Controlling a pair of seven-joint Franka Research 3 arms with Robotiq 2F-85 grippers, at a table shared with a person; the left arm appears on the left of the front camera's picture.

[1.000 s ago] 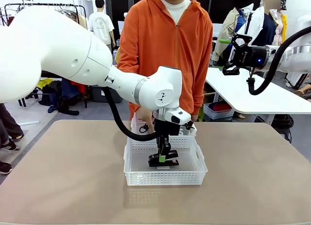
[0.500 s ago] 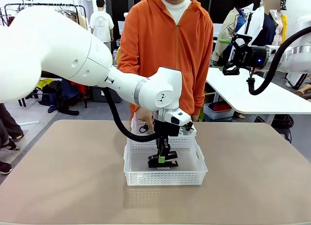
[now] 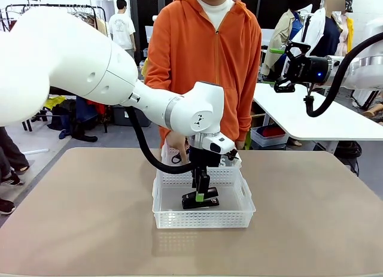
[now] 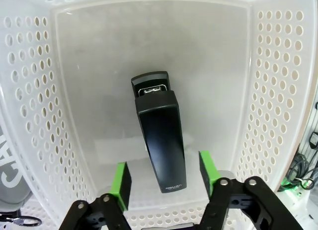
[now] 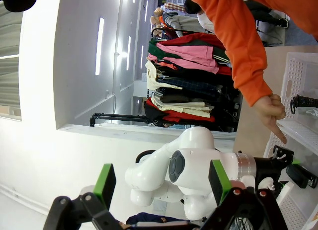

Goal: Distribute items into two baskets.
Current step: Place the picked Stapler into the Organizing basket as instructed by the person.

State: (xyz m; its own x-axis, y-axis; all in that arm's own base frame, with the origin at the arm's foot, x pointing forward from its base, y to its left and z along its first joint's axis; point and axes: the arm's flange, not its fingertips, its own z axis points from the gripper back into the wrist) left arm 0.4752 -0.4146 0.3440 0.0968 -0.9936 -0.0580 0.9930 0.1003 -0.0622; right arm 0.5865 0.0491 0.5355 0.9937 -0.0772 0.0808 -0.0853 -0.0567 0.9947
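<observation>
1. Left wrist view: the left gripper point(image 4: 164, 180) stands parted around the stapler point(image 4: 159, 138) — gripping nothing; it lies on the near basket point(image 4: 278, 91) floor.
2. Placing looks done — next, lift straight out.
3. The right gripper point(image 3: 286, 64) hangs wide open, empty.

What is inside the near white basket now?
A small black stapler lies on the floor of the near basket, between the open left gripper's green pads. The floor under the stapler is covered.

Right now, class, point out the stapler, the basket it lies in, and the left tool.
stapler point(image 4: 158, 133): left wrist view, on its black top arm.
basket point(image 3: 203, 219): front view, on its near lattice wall.
left tool point(image 4: 164, 179): left wrist view, midway between its green pads.
</observation>
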